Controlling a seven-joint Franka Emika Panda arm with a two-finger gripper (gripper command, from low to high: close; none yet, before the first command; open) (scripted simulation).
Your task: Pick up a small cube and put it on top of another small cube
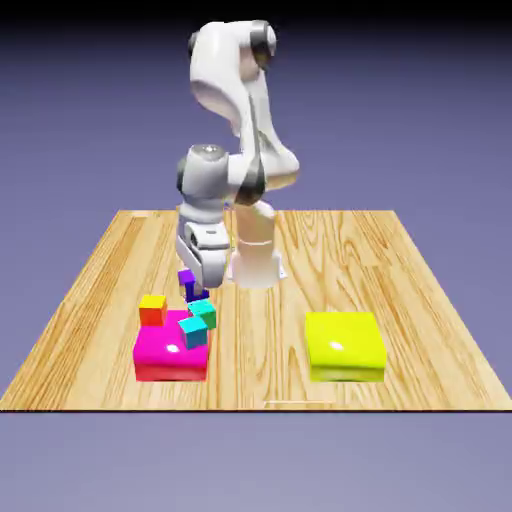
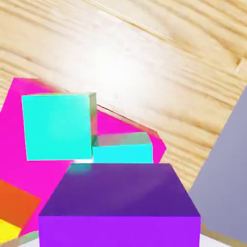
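Small cube (image 2: 119, 193), plain purple, sits in the claw (image 1: 197, 288): clamped, one finger on each side, cube filling the gap. Handling, my guess: light, stiff, hard-sided, not fragile; flat faces look smooth, so might slip or twist if pinched near a corner or edge. Best hold: two opposite side faces, square on, around mid-height, top and underside left free for stacking; current hold looks about right. Position: directly between the fingertips, centred, large at the bottom middle of the hand view, one face and its neighbour showing, no obvious skew against the claw. In the exterior view, cube and claw are on the left half of the tabletop (image 1: 420, 345), just beyond the pink block (image 1: 172, 362) as seen from the near edge. Cube looks raised off the wood; exact clearance, can't tell. Teal cubes (image 2: 59, 127) near it, so a low swing could knock them.
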